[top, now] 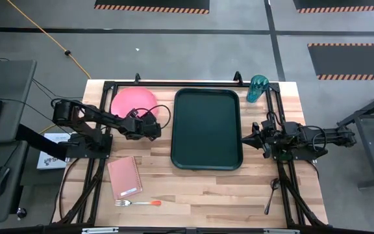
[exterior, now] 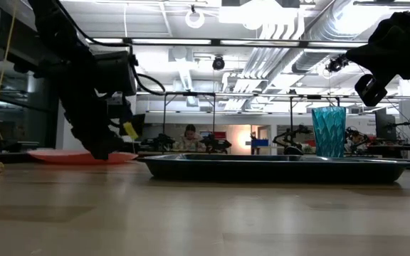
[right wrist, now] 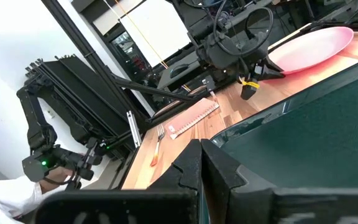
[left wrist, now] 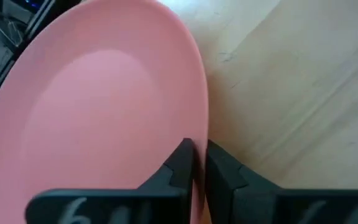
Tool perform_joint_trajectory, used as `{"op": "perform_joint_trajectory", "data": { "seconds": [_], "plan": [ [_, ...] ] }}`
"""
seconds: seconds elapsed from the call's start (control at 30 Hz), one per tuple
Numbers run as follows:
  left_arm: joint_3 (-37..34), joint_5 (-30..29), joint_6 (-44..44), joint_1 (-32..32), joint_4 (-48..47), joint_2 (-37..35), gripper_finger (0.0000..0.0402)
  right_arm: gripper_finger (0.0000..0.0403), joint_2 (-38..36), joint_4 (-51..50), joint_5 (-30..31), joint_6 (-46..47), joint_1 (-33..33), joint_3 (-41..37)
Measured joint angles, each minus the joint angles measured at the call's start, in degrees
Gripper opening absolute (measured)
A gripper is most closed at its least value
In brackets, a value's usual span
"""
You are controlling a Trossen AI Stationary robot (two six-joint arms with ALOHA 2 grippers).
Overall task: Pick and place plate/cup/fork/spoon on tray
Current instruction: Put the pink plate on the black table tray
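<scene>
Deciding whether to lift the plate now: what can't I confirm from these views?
- Plate: left gripper fingers straddle its rim; the left wrist view's edge cuts off the underside.
- High view: the left arm covers that rim.
- Spoon: too small to judge; a frame bar lies beside it.
- Fork: absent from the low view.

Plate (left wrist: 98, 118): far edge cut off in left wrist view.
Spoon (top: 271, 197): too small, beside the frame.
Cup (exterior: 329, 131): base hidden behind tray (exterior: 276, 168) rim.

Your salmon-pink plate (top: 132, 99) lies flat left of the dark tray (top: 206, 129); the teal cup (top: 258, 88) stands upright just off the tray's far right corner. Your orange-handled fork (top: 137, 203) lies near the front edge, the dark spoon (top: 271, 195) front right.
</scene>
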Motion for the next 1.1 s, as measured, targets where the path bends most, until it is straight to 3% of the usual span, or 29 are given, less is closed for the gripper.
{"op": "perform_joint_trajectory", "data": {
  "seconds": [0.13,0.27,0.57,0.67,0.9,1.1],
  "plan": [
    [3.12,-0.40,0.51,-1.74,-5.02,-1.85,0.0008,0.0000,-0.01,-0.01,0.01,0.01,-0.01,0.00],
    [8.51,-4.38,2.73,-5.08,-10.41,-5.45,0.0003,0.0000,0.01,0.00,0.04,0.01,0.00,0.00],
    [22.41,-11.27,20.35,-9.50,-10.66,-7.97,0.0001,0.0000,-0.02,0.00,0.02,0.00,0.00,0.00],
    [26.18,-13.06,29.93,-10.19,-6.80,-6.08,0.0001,0.0000,0.00,-0.02,0.02,0.02,0.00,0.02],
    [29.93,-12.19,58.09,-13.25,12.81,1.52,0.0001,0.0000,0.40,0.00,0.04,0.00,0.00,0.02],
    [29.94,-2.71,70.34,-15.35,25.23,9.96,0.0001,0.0000,1.12,-0.02,0.00,0.01,-0.01,0.01]
  ]
}}
